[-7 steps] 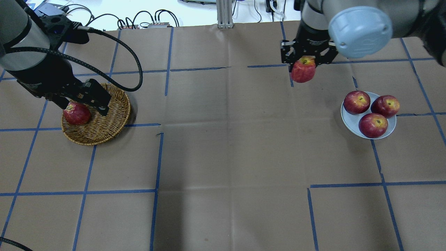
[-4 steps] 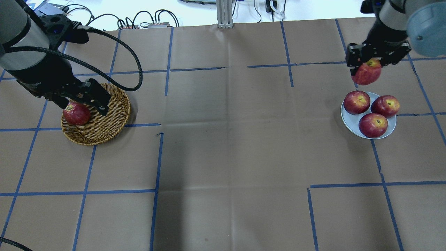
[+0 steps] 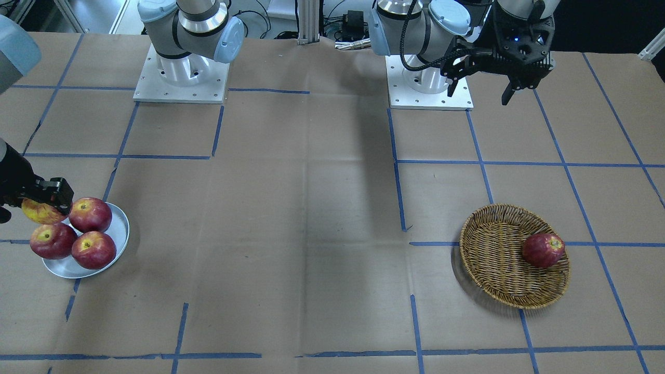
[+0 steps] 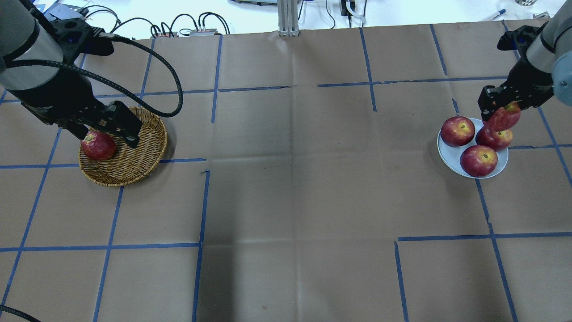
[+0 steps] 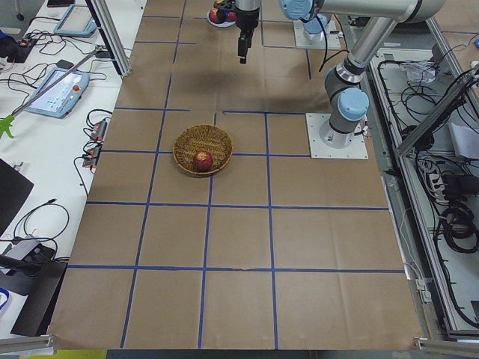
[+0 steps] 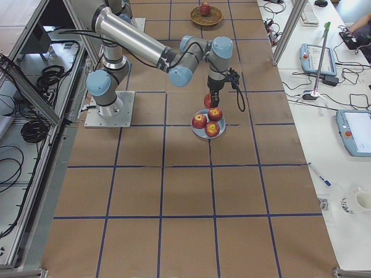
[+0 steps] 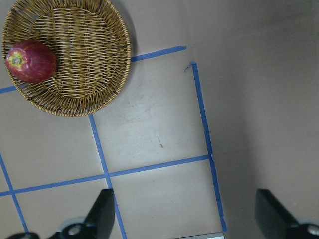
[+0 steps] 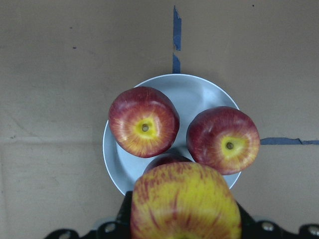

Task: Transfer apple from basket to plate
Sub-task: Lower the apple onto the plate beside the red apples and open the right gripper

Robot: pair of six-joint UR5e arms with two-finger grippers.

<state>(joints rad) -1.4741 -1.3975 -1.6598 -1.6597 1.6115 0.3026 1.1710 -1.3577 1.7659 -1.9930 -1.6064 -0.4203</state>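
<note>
My right gripper (image 4: 502, 112) is shut on the paler yellow-and-red apple (image 4: 505, 119) and holds it just above the far rim of the grey-white plate (image 4: 450, 154). In the right wrist view the apple (image 8: 184, 199) fills the bottom, over the plate (image 8: 192, 92). The wicker basket (image 4: 138, 163) lies at the left. My left gripper (image 3: 478, 93) is open and empty, high above the table on the robot's side of the basket (image 3: 493, 259); its fingers (image 7: 102, 214) frame bare paper in the left wrist view.
Three deep red apples (image 4: 457, 131) fill most of the plate. A dark red apple (image 4: 98, 146) lies in the basket. Blue tape lines (image 4: 201, 201) cross the brown paper. Cables lie beyond the far table edge.
My right arm has carried the apple to the right and down, from mid-table to just over the plate's far rim. The left arm has not moved.
</note>
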